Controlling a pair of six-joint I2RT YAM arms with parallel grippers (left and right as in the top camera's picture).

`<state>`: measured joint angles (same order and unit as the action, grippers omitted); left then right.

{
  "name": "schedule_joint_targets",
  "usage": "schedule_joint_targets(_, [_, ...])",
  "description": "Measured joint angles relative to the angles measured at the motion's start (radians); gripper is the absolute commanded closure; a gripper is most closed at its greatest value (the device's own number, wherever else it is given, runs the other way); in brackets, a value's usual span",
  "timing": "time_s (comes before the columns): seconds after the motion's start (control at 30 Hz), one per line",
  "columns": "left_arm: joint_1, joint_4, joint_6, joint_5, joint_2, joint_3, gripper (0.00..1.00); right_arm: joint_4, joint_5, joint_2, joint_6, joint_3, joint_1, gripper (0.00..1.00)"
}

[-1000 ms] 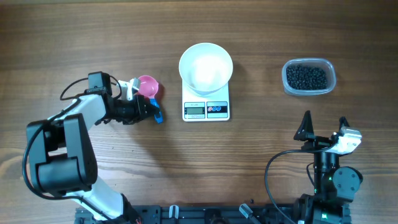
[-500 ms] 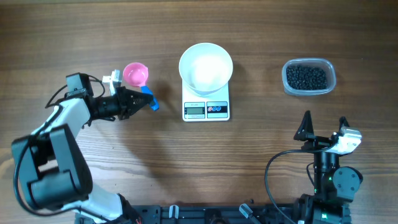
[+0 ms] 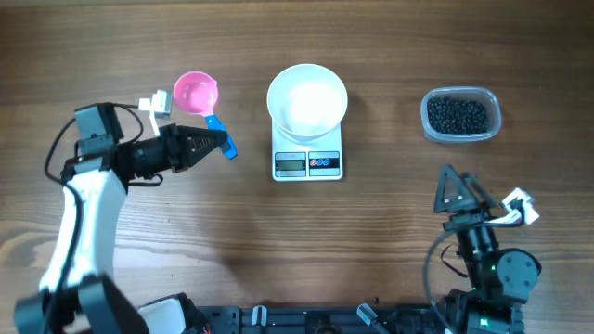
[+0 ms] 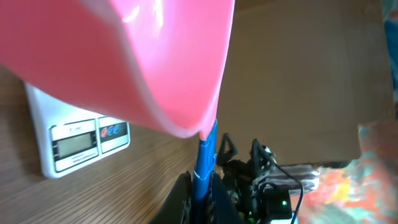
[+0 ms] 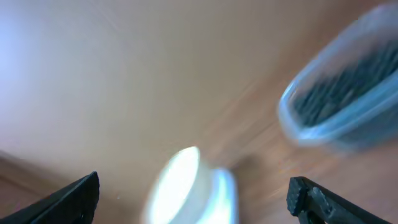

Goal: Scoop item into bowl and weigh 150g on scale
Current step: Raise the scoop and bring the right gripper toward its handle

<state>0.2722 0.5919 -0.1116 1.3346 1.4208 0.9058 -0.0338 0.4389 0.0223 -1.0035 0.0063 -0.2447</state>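
Observed left gripper clamped on blue handle of pink scoop, left of scale. Found right gripper with jaws apart. Noted white bowl atop scale; black beans in clear tub, right.

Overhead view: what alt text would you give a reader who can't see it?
The left gripper holds a pink scoop by its blue handle, beside a white bowl on a scale. A clear tub of black beans stands far right; the right gripper is open below it.

Even daylight overhead; blurred right wrist view
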Motion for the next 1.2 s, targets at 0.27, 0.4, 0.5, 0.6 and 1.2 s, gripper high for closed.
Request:
schedule_joint_targets(0.27, [-0.112,-0.001,-0.132,-0.188,-0.266,0.0,0.96,-0.415,0.105,0.005,-0.388,0.01,0.0,0.0])
schedule_joint_targets(0.4, [-0.134,-0.013,-0.228,-0.285,-0.395,-0.001,0.96,-0.317,0.116,0.011,-0.385,0.078,0.0,0.01])
schedule_joint_targets(0.5, [-0.135,-0.041,-0.317,-0.32,-0.493,-0.002,0.96,-0.1,0.123,0.054,-0.322,0.223,0.0,0.0])
schedule_joint_targets(0.6, [-0.135,-0.066,-0.395,-0.336,-0.562,-0.002,0.96,0.114,0.15,0.136,-0.235,0.394,0.0,0.0])
schedule_joint_targets(1.2, [-0.261,-0.541,-0.943,-0.469,-0.618,-0.008,0.96,-0.334,0.645,0.462,-0.624,0.572,0.014,0.1])
